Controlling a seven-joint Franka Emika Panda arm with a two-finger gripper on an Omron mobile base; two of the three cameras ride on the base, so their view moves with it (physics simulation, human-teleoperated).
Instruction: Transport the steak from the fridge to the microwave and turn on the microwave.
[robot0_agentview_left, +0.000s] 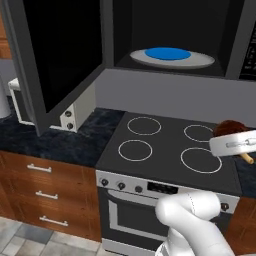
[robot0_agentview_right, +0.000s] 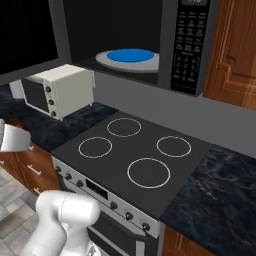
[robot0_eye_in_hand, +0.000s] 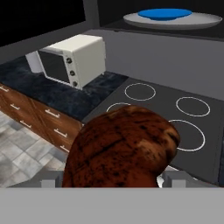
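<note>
Hand view puts the reddish-brown, dark-marbled steak (robot0_eye_in_hand: 122, 146) right at the claw (robot0_eye_in_hand: 114, 177), which looks clamped on it, though the meat hides the fingertips. Up and ahead of the claw gapes the wide built-in microwave (robot0_eye_in_hand: 94, 11) with its black cavity, its dark glass door (robot0_agentview_left: 57, 55) swung wide, and a round grey turntable plate (robot0_eye_in_hand: 131, 19) carrying a blue disc (robot0_eye_in_hand: 164, 14). Below the claw lies the black four-ring cooktop (robot0_eye_in_hand: 162, 107); off to its side sits a small cream box oven (robot0_eye_in_hand: 76, 61) with knobs. I'd say the carry is under way: next it needs to rise and reach forward through the opening, setting the steak on the plate.
</note>
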